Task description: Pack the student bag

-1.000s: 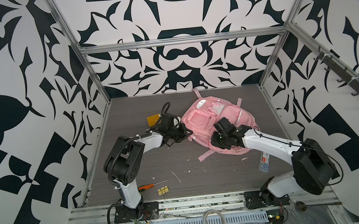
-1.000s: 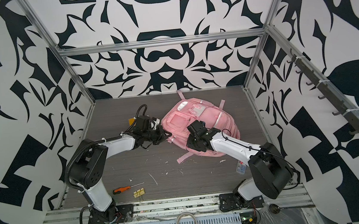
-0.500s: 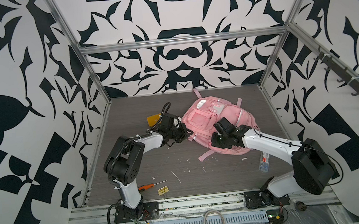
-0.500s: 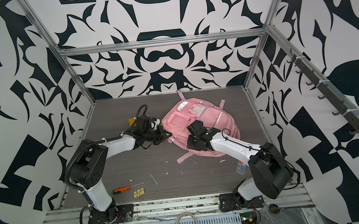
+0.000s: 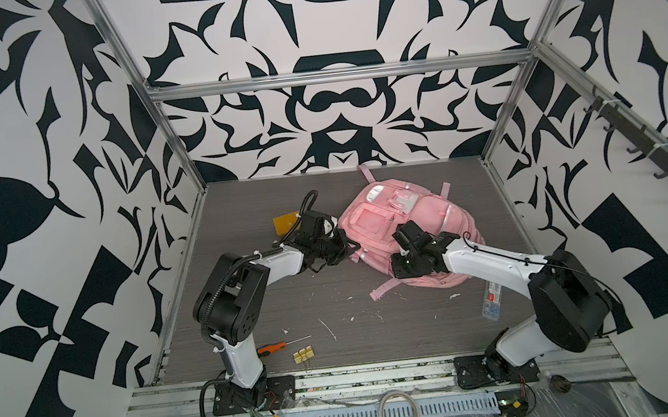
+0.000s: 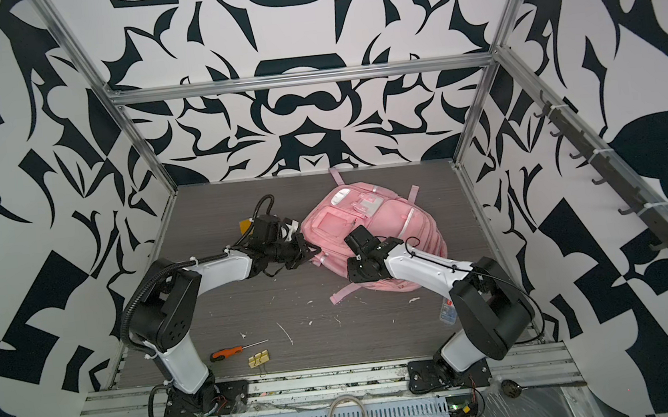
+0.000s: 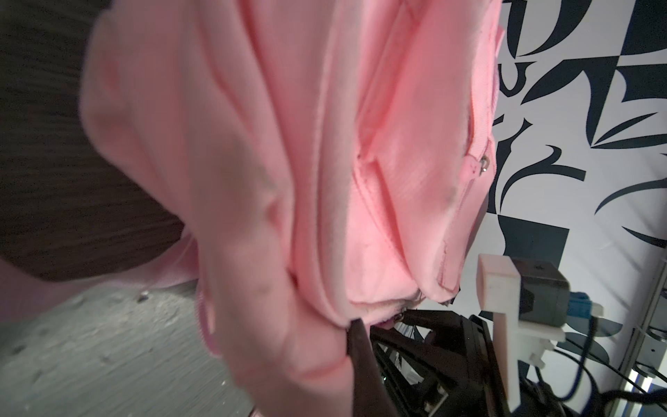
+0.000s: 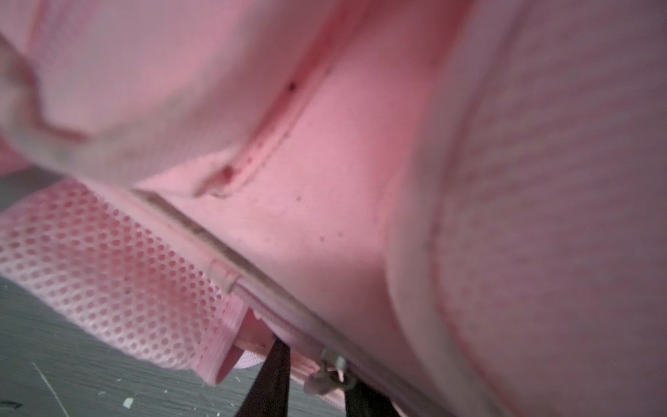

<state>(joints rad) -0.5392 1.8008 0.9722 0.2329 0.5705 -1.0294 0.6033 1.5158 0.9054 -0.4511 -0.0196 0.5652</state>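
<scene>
The student bag (image 5: pixel 408 219) is laid flat on the desk (image 5: pixel 377 330), far and right of the middle. A fold at its left edge is clamped by the closed left claw (image 5: pixel 343 245). The right claw (image 8: pixel 317 368) is held a little apart around a zip pull (image 8: pixel 325 382) at the near side. Packing is judged hardly begun: the orange screwdriver (image 5: pixel 272 347) and the binder clips (image 5: pixel 304 354) are seen outside, near left.
</scene>
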